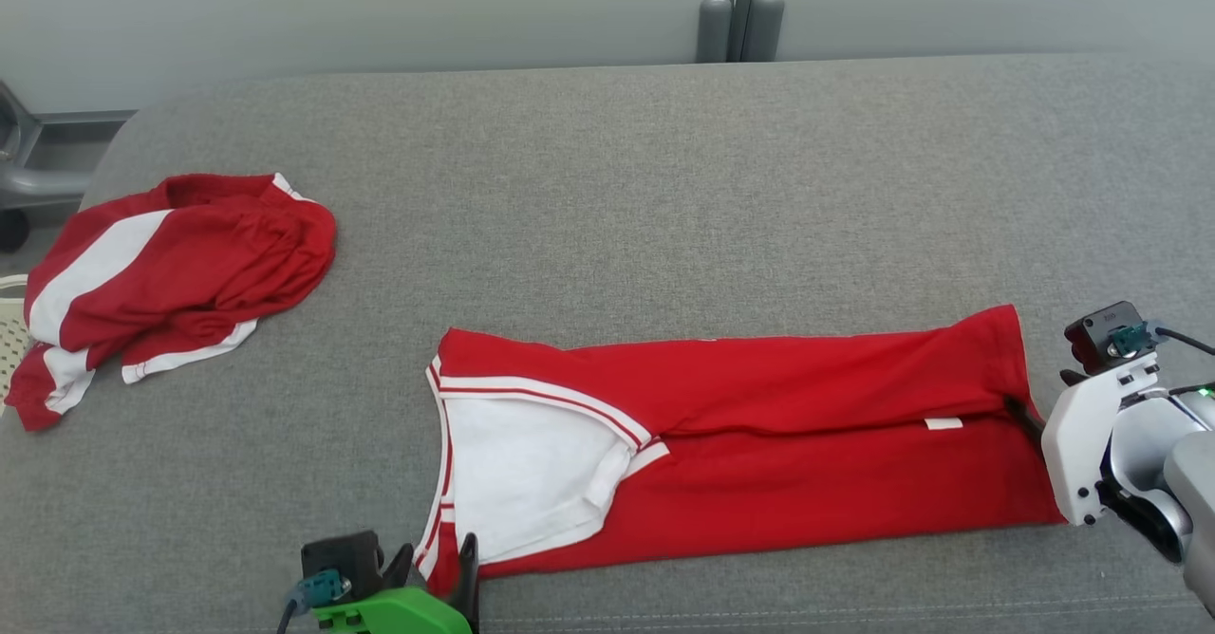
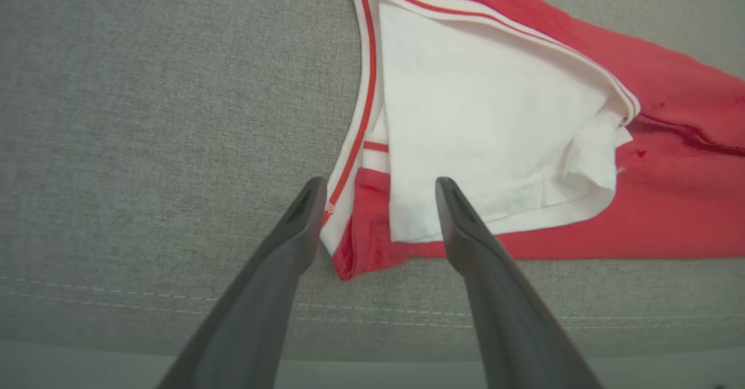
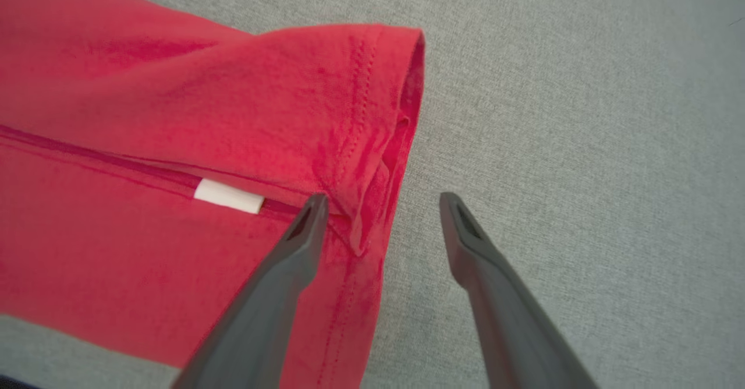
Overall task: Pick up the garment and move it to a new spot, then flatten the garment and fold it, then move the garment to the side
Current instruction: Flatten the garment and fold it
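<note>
Left gripper [image 2: 378,186]: the jaws stand apart with nothing clamped between them. The two fingers straddle the near corner of the garment [image 1: 807,454] at its collar end. In the left wrist view one fingertip lies at the striped edge and the other over the white sleeve panel [image 2: 483,115].

Right gripper [image 3: 381,200]: the jaws stand apart with nothing clamped. One fingertip lies over the hem beside the centre fold line, near the small white label [image 3: 228,195]. The other lies over the bare grey padded surface [image 1: 664,188]. Contact with the cloth cannot be determined.

Garment: red, folded into a long narrow strip, lying flat on the near part of the padded surface between the two grippers. Its long axis runs side to side across the head view. The collar and white sleeve end point to the robot's left, and the hem end points to its right.

Further out, a second red and white garment [image 1: 190,254] lies crumpled at the far left of the surface, well apart from the strip. A pale perforated basket [image 1: 9,335] shows at the left edge, just beside it. Its contents cannot be determined.
</note>
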Controlling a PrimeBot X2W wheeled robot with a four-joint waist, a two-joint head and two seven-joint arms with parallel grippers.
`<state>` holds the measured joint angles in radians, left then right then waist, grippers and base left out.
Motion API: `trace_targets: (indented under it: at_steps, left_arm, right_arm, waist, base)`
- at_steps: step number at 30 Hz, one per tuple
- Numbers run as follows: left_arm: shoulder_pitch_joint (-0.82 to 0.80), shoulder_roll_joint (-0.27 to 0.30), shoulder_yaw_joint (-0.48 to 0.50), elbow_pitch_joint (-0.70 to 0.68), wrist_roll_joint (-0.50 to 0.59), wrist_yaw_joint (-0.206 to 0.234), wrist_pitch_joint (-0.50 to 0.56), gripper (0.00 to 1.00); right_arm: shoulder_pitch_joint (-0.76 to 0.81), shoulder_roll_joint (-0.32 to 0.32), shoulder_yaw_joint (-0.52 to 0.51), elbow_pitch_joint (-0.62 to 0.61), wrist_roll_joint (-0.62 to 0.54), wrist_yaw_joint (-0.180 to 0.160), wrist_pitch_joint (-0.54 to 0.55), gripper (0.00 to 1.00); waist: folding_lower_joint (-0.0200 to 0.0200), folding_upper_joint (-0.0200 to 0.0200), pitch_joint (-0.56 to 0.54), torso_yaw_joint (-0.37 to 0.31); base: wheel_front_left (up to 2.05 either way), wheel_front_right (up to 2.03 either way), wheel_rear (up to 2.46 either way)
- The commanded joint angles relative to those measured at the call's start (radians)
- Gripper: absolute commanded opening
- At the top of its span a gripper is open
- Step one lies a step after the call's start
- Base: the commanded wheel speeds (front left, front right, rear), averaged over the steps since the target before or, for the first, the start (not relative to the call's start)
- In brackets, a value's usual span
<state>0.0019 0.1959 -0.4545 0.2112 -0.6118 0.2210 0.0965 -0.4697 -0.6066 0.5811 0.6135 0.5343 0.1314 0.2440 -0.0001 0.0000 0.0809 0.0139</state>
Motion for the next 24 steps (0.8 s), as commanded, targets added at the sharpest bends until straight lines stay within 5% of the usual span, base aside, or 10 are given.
trace_targets:
  at_steps: [1,12,24]
  left_arm:
    - [0.022,0.002,-0.004,0.006,0.008,0.007,0.003,1.00]
    - [0.062,0.034,0.045,-0.009,0.004,-0.011,-0.132,1.00]
    - [0.002,0.054,0.123,-0.045,0.052,-0.082,-0.354,1.00]
  right_arm:
    - [0.025,0.007,-0.010,0.004,-0.004,-0.001,-0.010,1.00]
    - [0.165,0.093,-0.269,-0.054,0.019,-0.001,-0.125,1.00]
    - [0.333,0.359,-0.594,-0.188,-0.070,-0.001,-0.310,1.00]
  waist:
    - [0.0001,0.0000,-0.011,-0.002]
    - [0.0001,0.0000,-0.094,0.001]
    - [0.0001,0.0000,-0.142,0.007]
  base:
    - [0.00,0.00,0.00]
    - [0.00,0.00,0.00]
    - [0.00,0.00,0.00]
